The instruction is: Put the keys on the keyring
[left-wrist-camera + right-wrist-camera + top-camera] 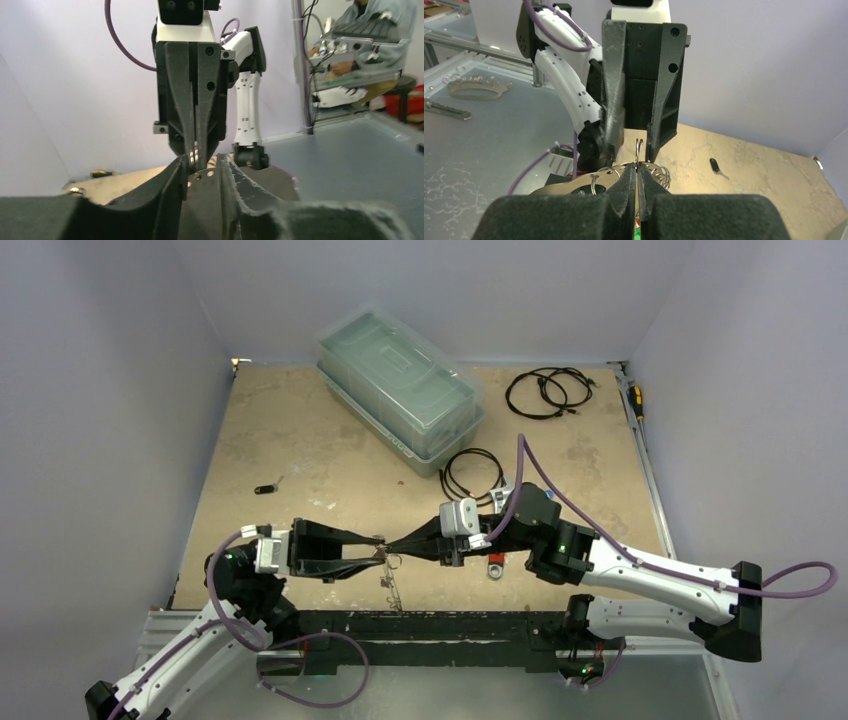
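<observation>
The keyring (388, 578) hangs between my two grippers high above the table's near edge. In the right wrist view it is a flat silvery plate (574, 187) with holes and small rings. My right gripper (638, 167) is shut on one small ring (639, 149) that stands up from the plate; a bit of green (638, 235) shows low between its fingers. My left gripper (202, 172) faces it, jaws slightly apart around the plate's edge (206, 175). A black-tagged key (265, 488) lies at the far left and a red-handled wrench (494, 567) under the right arm.
A clear lidded plastic box (400, 390) stands at the back. Black coiled cables lie at the back right (545, 392) and mid table (473, 472). A yellow-handled tool (636, 400) rests along the right wall. Another silvery plate (476, 89) lies on the metal bench.
</observation>
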`<state>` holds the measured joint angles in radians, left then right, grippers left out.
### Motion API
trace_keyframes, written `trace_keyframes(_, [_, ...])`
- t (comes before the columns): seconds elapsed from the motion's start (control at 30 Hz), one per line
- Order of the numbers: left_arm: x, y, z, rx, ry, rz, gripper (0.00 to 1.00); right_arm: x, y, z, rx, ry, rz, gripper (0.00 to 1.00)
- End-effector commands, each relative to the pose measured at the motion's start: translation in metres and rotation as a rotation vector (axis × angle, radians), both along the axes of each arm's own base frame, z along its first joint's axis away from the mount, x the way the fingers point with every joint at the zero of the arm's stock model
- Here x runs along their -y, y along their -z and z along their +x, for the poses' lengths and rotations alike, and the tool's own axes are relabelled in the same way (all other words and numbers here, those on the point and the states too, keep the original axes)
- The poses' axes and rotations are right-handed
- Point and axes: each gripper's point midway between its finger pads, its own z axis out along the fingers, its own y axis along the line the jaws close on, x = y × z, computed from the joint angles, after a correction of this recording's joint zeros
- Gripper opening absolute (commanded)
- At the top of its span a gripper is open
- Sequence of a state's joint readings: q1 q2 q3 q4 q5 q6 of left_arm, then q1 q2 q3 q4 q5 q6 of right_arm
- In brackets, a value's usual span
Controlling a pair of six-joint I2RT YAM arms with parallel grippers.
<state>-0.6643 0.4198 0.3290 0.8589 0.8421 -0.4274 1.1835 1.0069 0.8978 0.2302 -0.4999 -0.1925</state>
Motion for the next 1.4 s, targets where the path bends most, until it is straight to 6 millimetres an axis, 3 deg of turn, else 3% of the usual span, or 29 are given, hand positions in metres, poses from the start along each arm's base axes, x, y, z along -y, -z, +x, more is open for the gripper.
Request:
trace_keyframes(0.0, [-0.002,-0.002,0.003,0.012,-0.040,0.008,0.44,0.005,-0.027,0.012,0.070,0.073,0.056,0.00])
trace_keyframes(0.07, [-0.004,-0.001,0.006,0.015,-0.074,0.015,0.72,0.006,-0.023,0.018,0.084,0.104,0.031,0.00])
trace_keyframes(0.1, [-0.005,-0.001,0.008,0.023,-0.099,0.018,0.79,0.006,-0.021,0.023,0.091,0.128,0.017,0.00])
trace_keyframes(0.17, [-0.009,0.001,0.013,0.032,-0.150,0.027,0.82,0.007,-0.016,0.030,0.109,0.163,-0.015,0.00])
trace_keyframes(0.33, [-0.019,0.005,0.028,0.049,-0.293,0.057,0.83,0.012,-0.001,0.042,0.180,0.252,-0.087,0.00])
trace_keyframes(0.63, [-0.045,0.001,0.054,0.074,-0.534,0.033,0.82,0.019,0.044,0.065,0.379,0.492,-0.250,0.00])
trace_keyframes(0.8, [-0.055,0.002,0.065,0.069,-0.627,0.050,0.79,0.029,0.056,0.075,0.498,0.612,-0.264,0.00])
trace_keyframes(1.0, [-0.061,0.002,0.071,0.060,-0.676,0.045,0.79,0.037,0.057,0.076,0.580,0.691,-0.262,0.00])
trace_keyframes(1.37, [-0.060,0.004,0.073,0.052,-0.678,0.053,0.79,0.049,0.040,0.066,0.566,0.707,-0.115,0.00])
